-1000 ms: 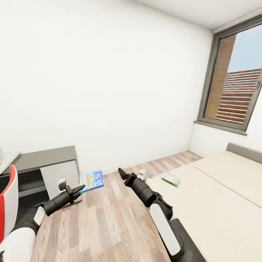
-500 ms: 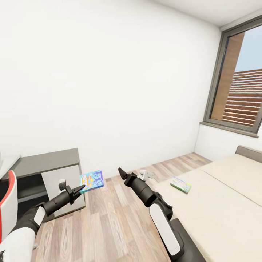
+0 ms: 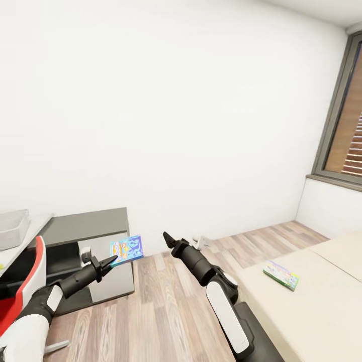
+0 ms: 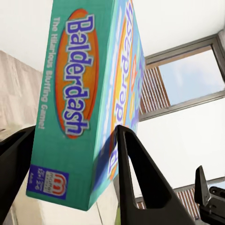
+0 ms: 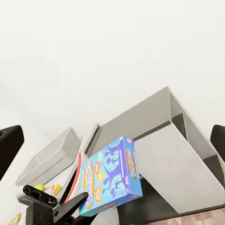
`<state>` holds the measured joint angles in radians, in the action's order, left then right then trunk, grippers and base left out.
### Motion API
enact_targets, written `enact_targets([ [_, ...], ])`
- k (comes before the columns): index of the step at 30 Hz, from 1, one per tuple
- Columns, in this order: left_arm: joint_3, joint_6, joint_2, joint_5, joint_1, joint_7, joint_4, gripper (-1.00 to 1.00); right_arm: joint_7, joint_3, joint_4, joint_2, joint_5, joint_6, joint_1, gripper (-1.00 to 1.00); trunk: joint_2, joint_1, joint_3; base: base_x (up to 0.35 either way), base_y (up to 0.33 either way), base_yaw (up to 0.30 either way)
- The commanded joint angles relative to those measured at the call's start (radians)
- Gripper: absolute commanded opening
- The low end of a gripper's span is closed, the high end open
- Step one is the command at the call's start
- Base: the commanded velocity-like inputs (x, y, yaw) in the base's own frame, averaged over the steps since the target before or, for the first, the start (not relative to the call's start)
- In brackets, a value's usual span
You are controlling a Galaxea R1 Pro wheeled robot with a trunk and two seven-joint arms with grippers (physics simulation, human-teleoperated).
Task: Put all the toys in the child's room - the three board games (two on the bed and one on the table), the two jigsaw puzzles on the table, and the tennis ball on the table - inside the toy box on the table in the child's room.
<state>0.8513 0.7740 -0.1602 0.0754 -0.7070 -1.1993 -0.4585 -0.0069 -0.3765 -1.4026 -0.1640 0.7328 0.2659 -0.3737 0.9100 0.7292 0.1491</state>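
Clamping the blue board game [image 3: 126, 250] — left gripper [image 3: 106, 263] over floor.

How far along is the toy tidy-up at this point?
Nothing visibly boxed yet. The left gripper holds the small blue Balderdash board game; the light grey toy box waits on the pale table. A green-edged game box is still on the beige bed.

View has swung left — the toy box [image 3: 11, 229] has come into sight.
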Motion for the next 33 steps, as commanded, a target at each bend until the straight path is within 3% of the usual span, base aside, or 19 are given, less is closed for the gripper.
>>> enact_targets([
  [1,0.008,0.010,0.001,0.006,-0.002,-0.005,0.000,-1.00,-0.001,0.001,-0.001,0.000,0.007,0.004,-0.001,1.00,0.001,0.001,0.001,0.280,0.011,0.261],
  [10,0.008,0.010,0.001,0.006,-0.002,-0.005,0.000,-1.00,0.000,0.002,-0.001,0.001,0.008,0.003,-0.001,1.00,0.001,0.001,-0.004,0.311,0.002,0.207],
  [33,0.008,0.010,0.001,0.006,-0.002,-0.005,0.000,-1.00,-0.001,-0.001,-0.001,0.000,0.007,0.005,-0.001,1.00,0.001,0.001,0.005,0.323,0.000,0.005],
])
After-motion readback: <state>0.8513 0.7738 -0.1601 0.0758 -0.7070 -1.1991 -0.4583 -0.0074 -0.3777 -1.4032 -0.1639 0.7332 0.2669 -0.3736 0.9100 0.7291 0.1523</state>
